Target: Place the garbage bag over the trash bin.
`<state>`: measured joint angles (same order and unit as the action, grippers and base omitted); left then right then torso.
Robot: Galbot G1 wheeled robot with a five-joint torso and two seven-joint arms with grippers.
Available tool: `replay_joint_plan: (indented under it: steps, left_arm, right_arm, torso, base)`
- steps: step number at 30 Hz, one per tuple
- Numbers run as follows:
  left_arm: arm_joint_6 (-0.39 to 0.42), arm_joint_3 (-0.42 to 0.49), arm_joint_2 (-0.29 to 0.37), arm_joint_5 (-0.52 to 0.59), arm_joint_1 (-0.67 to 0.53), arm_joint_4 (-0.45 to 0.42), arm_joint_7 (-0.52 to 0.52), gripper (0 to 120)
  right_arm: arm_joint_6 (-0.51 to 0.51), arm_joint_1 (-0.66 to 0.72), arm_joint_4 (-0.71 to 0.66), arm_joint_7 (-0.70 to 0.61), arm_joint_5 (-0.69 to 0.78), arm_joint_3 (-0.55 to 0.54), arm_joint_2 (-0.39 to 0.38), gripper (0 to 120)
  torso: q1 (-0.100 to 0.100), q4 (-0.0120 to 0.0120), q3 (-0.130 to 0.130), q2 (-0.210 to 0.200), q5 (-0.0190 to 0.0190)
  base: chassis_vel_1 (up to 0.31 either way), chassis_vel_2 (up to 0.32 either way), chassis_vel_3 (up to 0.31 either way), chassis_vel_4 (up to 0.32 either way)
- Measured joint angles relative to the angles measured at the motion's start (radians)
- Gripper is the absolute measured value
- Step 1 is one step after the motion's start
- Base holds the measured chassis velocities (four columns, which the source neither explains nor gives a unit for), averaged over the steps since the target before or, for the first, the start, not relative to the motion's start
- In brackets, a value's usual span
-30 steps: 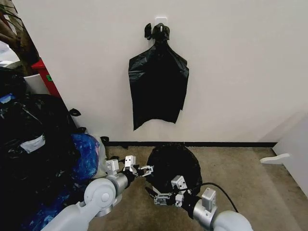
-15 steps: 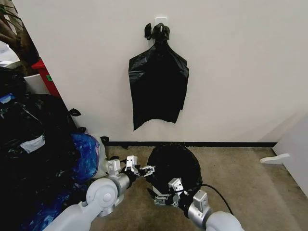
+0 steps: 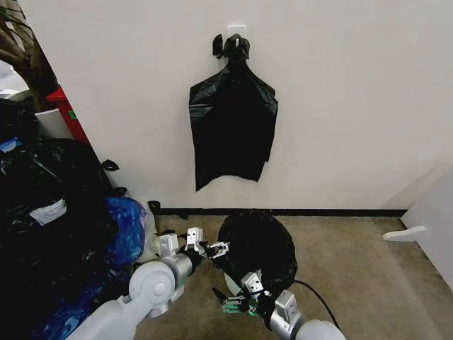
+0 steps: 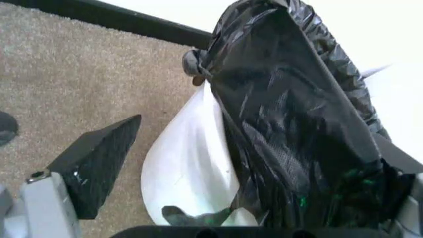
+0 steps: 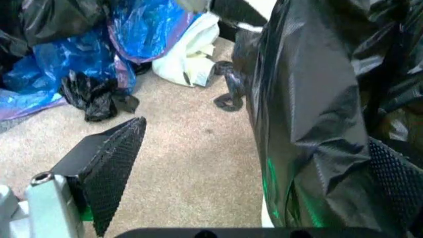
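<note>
The garbage bag (image 3: pixel 258 244), black and glossy, is draped over the trash bin on the carpet by the wall. A strip of the bin's white wall (image 3: pixel 228 282) shows under the bag's near edge. In the left wrist view the bag (image 4: pixel 297 114) hangs down over the white bin (image 4: pixel 191 168). My left gripper (image 3: pixel 207 249) is open at the bag's left side, fingers wide apart (image 4: pixel 258 131). My right gripper (image 3: pixel 232 303) is open just in front of the bin. Its fingers (image 5: pixel 109 158) stand wide, with the bag (image 5: pixel 317 124) hanging close by the far one.
A flat bunch of black bags (image 3: pixel 232 127) hangs from a wall hook above the bin. A heap of bulging black bags (image 3: pixel 49 205) and a blue bag (image 3: pixel 127 230) crowd the left side. Bare carpet (image 3: pixel 354 262) lies to the right, with a white object (image 3: pixel 407 234) beyond.
My right gripper has moved down by the bag's near edge. More of the bin's white wall shows there. The left gripper has hardly moved.
</note>
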<state>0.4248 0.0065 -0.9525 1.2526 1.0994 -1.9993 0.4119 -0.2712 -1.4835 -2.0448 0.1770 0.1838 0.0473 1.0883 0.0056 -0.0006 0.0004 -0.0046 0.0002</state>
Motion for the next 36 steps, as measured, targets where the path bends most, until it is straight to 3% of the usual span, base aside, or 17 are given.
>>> replay_joint_plan:
  steps: [21, 36]
  left_arm:
    - [-0.017, -0.007, -0.003, 0.024, -0.005, -0.035, 0.033, 100]
    - [-0.015, -0.095, 0.036, 0.022, 0.028, -0.086, 0.003, 100]
  right_arm:
    - [0.020, -0.014, 0.011, 0.006, -0.056, -0.004, -0.003, 100]
    - [0.012, -0.050, -0.153, -0.030, 0.092, 0.105, -0.014, 100]
  torso:
    - [0.000, 0.0000, 0.000, 0.000, 0.0001]
    - [0.000, -0.0001, 0.000, 0.000, 0.0000]
  base:
    - [0.000, 0.000, 0.000, 0.000]
    - [0.000, 0.000, 0.000, 0.000]
